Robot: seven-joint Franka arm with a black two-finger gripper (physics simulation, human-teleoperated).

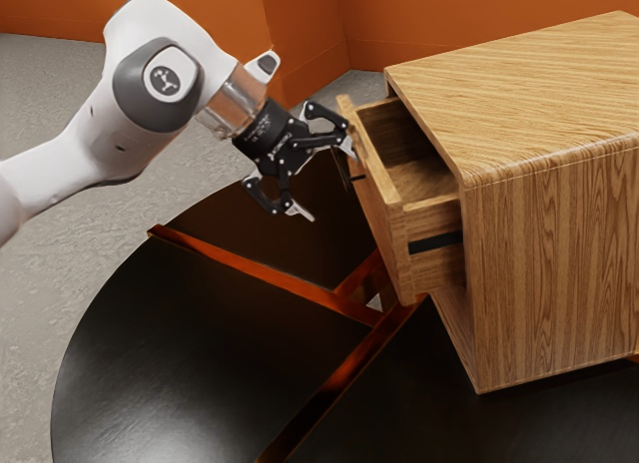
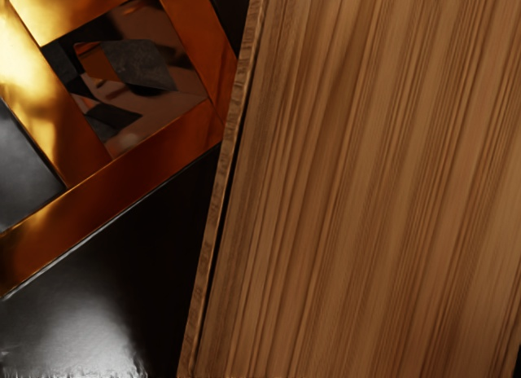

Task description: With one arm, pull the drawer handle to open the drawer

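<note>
Foreground: round black table [image 1: 180,363] with a glossy top, crossed by orange-brown frame strips [image 1: 334,368] meeting near its middle. Toward the exterior view's right, standing on the table: light oak cabinet [image 1: 544,253], upright, grain vertical on its near face and lengthwise along its top. Projecting from the cabinet's upper part toward the exterior view's left: drawer [image 1: 424,238], partly pulled out, wooden interior open to view, a dark slot along its near side wall. At the drawer's outer end: drawer front [image 1: 371,174], seen almost edge-on, with a thin dark handle [image 1: 351,170] on its outward face. Just beside the handle, above the table's dark surface: black gripper [image 1: 327,180], fingers spread wide apart and clamped on nothing; upper finger [image 1: 334,119] reaching to the drawer front near the handle's top, lower finger [image 1: 285,202] hanging clear of it over the table. Contact between upper fingertip and handle not resolvable. Behind the gripper: silver wrist ring [image 1: 232,102] and white arm [image 1: 120,114], entering from the exterior view's left. In the wrist view: drawer front [image 2: 366,191] close before the hand as a broad panel of striped wood, with the black table top and the shining orange strips beside its edge. Background: grey speckled floor [image 1: 60,74], then orange walls [image 1: 459,14] meeting in a corner behind the cabinet
</note>
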